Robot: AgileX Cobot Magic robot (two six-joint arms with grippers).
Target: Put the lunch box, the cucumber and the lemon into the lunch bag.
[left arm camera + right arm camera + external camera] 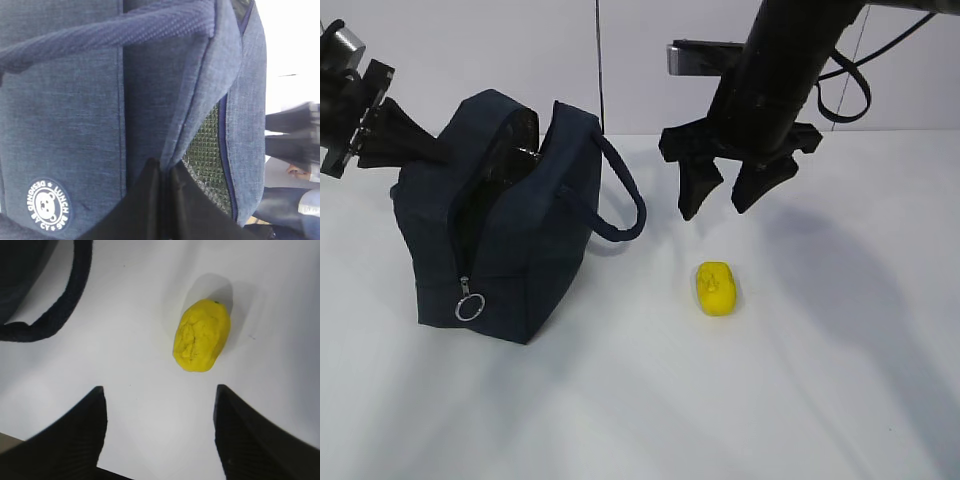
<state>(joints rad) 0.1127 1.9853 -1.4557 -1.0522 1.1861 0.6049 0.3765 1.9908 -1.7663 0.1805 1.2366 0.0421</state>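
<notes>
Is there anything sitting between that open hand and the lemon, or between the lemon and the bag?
Nothing visible. The right hand hangs open above the lemon with only bare table between. The bag stands apart to the lemon's left, unzipped, its edge pinched by the left hand; its loop handle hangs toward the lemon's side.

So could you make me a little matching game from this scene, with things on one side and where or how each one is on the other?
Things:
1. lemon
2. bag
3. left pincer
4. right pincer

States:
A. open, above the table
B. shut on the bag's edge
C. lying on the white table
D. standing unzipped

Pairs: 1-C, 2-D, 3-B, 4-A
</notes>
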